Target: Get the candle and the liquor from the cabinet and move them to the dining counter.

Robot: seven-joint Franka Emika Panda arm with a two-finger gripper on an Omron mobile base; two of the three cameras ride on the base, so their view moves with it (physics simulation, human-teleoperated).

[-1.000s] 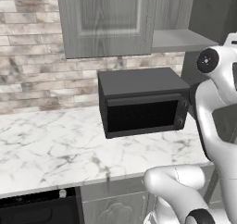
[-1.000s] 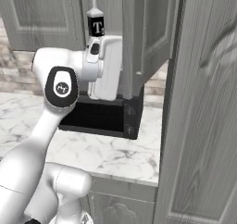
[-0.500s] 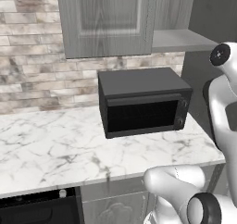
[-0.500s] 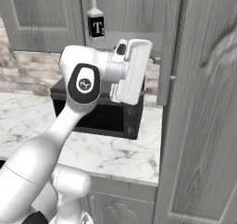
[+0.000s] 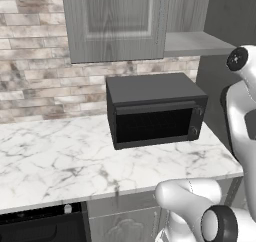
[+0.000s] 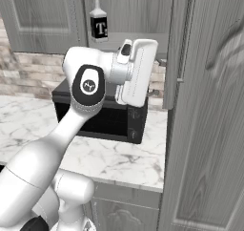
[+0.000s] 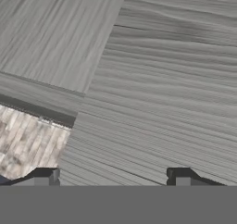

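Your fingers (image 7: 113,179) stand spread with nothing between them, facing grey wood grain close up. The liquor (image 6: 98,21) stands upright on the cabinet (image 6: 138,8) shelf, above and left of your hand; I cannot make out the candle. The open door (image 6: 209,106) hangs just beside your wrist on the right, so a wide swing could knock it. Reach up too fast and the hand may tip the tall bottle, which looks top-heavy. Below you, the microwave (image 5: 154,108) sits on the marble counter (image 5: 55,158), backed by a brick wall (image 5: 35,71), leaving little room under the shelf.
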